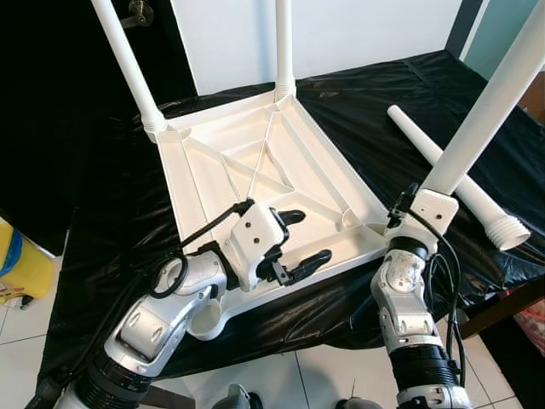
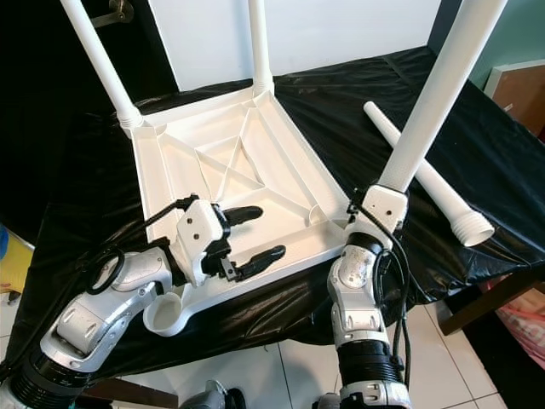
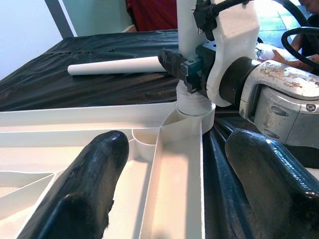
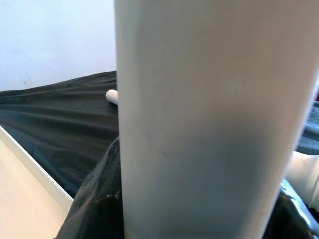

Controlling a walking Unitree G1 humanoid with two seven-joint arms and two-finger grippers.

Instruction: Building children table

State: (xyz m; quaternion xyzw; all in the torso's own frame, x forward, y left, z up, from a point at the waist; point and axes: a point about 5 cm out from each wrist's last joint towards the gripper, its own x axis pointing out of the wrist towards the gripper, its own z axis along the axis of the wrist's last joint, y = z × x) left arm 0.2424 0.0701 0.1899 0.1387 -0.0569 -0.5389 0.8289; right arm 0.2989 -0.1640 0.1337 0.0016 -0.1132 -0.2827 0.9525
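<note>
Counting four white legs: two standing upright (image 1: 128, 64) in the far corners of the upturned white tabletop (image 1: 255, 162), a third (image 1: 490, 102) rising at the near right corner, a fourth (image 1: 451, 175) lying loose on the black sheet (image 1: 366, 94) just beside it. Resting upside down on that sheet, ribs showing. Clamping the third leg just above its socket with the right gripper (image 1: 409, 209), fingers closed around it. Hovering over the near edge with the left gripper (image 1: 294, 243), fingers spread wide, holding nothing. Leaving one empty socket (image 2: 163, 313) at the near left corner.

Bright, even daylight across the head views, everything sharp. Soft sheen glints off the black sheet (image 1: 409, 94). Right wrist view blurs up close.
</note>
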